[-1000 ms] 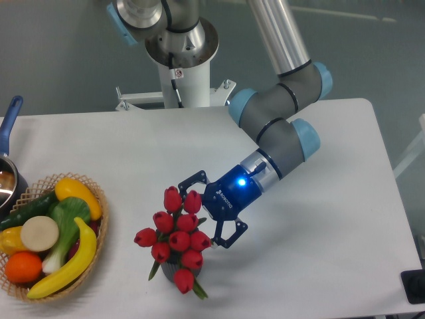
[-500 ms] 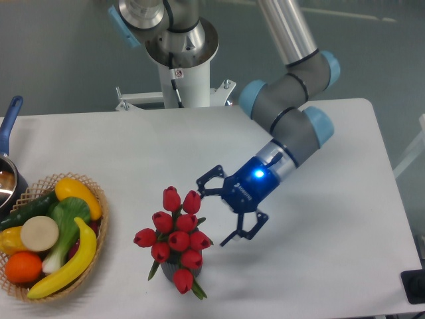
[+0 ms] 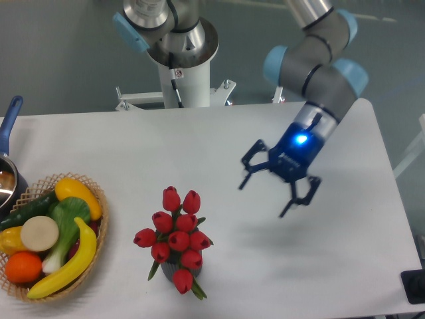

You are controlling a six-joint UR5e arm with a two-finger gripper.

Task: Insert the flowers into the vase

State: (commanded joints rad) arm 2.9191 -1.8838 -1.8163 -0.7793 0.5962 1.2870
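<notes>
- Bunch of red tulip buds with short green stems and leaves (image 3: 175,238) standing upright near front edge of white table (image 3: 199,143), a little left of centre.
- Small dark grey vase (image 3: 170,269) almost fully hidden under blooms; only a dark sliver visible at base. Stems apparently down inside mouth, bunch spreading wider than vase, hence self-supporting.
- Insertion looks done, judging by upright bunch with nothing holding it.
- Blue two-finger gripper (image 3: 263,197) up off table, well apart from flowers, over right half of table. Jaws spread wide, gripping nothing. Blue status light lit on body.
- Grey and light-blue arm bent at wrist, reaching down from top right, gripper pointing down and leftward at a slant. Shadow on table below, so clear of surface.
- Woven wicker basket (image 3: 99,229) at front left edge, filled with banana, orange, green vegetables; not involved.
- Pot with blue handle (image 3: 9,119) cut off at left edge.
</notes>
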